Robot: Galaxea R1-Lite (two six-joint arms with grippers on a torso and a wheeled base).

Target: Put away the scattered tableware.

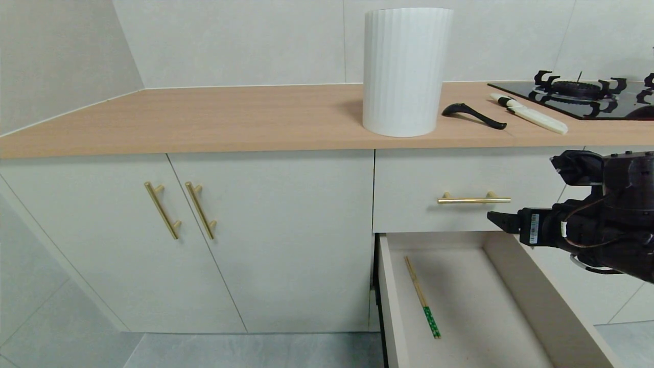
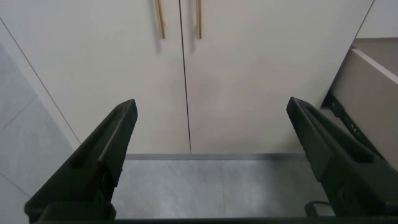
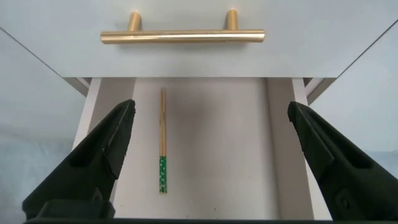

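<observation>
Right pincer [image 3: 211, 112] fingers frame the right wrist view, spread wide apart with nothing between them. They look at a slant into the pulled-out drawer [image 1: 526, 286]. In the head view this arm comes in from the right, held level just above the drawer's right wall. Its tip points toward the cabinet front, below the brass handle [image 1: 474, 200] of the closed drawer above. That pose reads as an empty hover over the storage space, neither gripping nor pressing anything.

One pair of chopsticks [image 1: 421, 299] lies flat on the drawer floor near its left wall, green ends toward the robot. The drawer stands open, I judge, because it is where the tableware is meant to go. The chopsticks look like the first piece stowed there.

Up on the counter [image 1: 230, 117], a black spoon [image 1: 472, 115] and a white knife [image 1: 529, 113] lie loose just beside each other. They sit between a tall ribbed white canister [image 1: 406, 71] and the gas hob [image 1: 577, 92]. These two are probably what remains to collect, and both rest well above the right arm's present height.

Left pincer [image 2: 211, 106] hangs low with its fingers likewise apart and empty. It faces the foot of the double cabinet doors [image 2: 186, 81] and the floor, apparently parked clear of the drawer.
</observation>
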